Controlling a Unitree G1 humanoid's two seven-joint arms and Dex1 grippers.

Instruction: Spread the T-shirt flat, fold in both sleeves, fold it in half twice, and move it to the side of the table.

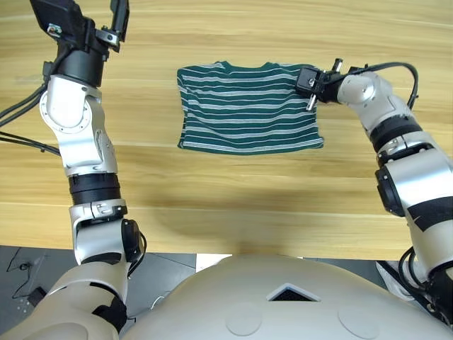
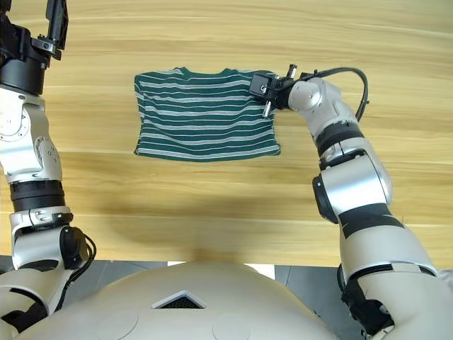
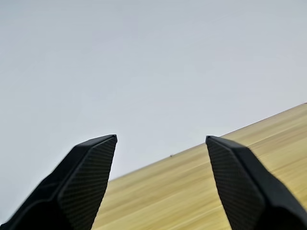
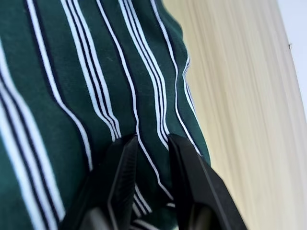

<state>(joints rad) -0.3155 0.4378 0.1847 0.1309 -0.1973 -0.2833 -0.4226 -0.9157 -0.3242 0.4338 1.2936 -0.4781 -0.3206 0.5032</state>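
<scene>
A dark green T-shirt [image 1: 244, 110] with thin white stripes lies on the wooden table [image 1: 233, 184] as a wide rectangle, sleeves tucked in and collar toward the far side. My right gripper [image 1: 310, 83] rests on the shirt's right edge near the shoulder. Seen from the right wrist, its fingers [image 4: 122, 165] stand almost together, pinching the striped fabric [image 4: 72, 72] close to the shirt's edge. My left gripper [image 1: 92, 18] is raised over the table's far left, well clear of the shirt. The left wrist view has its fingertips [image 3: 93, 163] wide apart with nothing between them.
Bare wood surrounds the shirt on every side, with wide room left and right of it. The table's front edge [image 1: 212, 249] runs close to my body. Black cables [image 1: 18, 142] hang by the left arm.
</scene>
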